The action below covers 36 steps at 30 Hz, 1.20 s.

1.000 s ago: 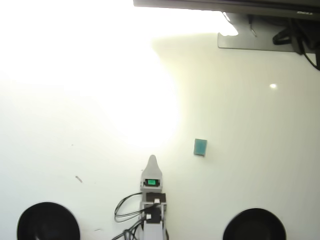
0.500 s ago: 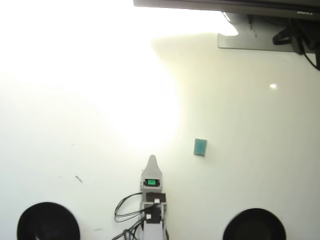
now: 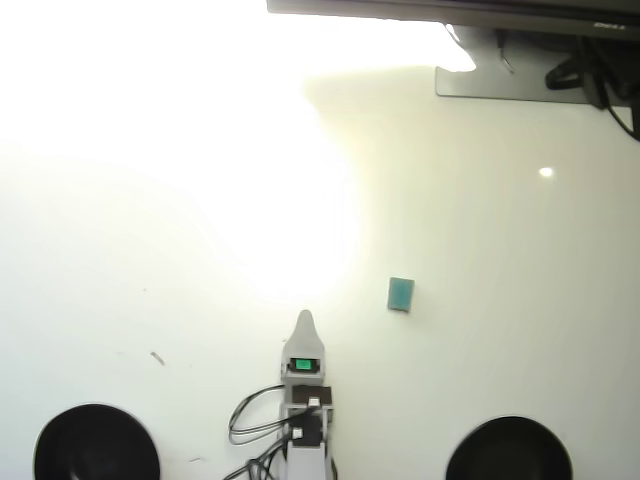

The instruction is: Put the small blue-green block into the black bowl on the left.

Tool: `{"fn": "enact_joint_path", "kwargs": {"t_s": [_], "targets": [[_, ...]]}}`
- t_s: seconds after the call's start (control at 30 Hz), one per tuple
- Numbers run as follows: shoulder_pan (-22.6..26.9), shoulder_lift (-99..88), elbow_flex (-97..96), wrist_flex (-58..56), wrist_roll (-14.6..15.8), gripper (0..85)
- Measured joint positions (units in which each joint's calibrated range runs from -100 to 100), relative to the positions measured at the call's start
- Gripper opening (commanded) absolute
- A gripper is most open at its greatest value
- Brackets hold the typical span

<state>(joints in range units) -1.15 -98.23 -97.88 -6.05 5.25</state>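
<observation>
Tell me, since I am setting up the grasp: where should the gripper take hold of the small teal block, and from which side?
Probably from straight above, closing across its two longer edges. In the overhead view the teal block lies flat on the white table, slightly rotated, with nothing near it, so its short width looks easiest to span. The gripper sits to its lower left.

A single overhead camera is looking straight down on the white table [image 3: 520,300] from well above. The arm [image 3: 304,400] is entering from the bottom edge, pointing up-frame; glare is washing out the upper left.
</observation>
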Motion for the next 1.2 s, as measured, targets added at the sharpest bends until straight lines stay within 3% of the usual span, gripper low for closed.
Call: {"fn": "enact_joint_path", "kwargs": {"t_s": [0.77, 1.07, 1.2], "targets": [[1.5, -0.1, 0.0, -0.1, -0.6, 49.0], [-1.4, -0.1, -0.1, 10.0, -9.3, 46.5], [-2.7, -0.1, -0.1, 13.7, -15.0, 46.8]]}}
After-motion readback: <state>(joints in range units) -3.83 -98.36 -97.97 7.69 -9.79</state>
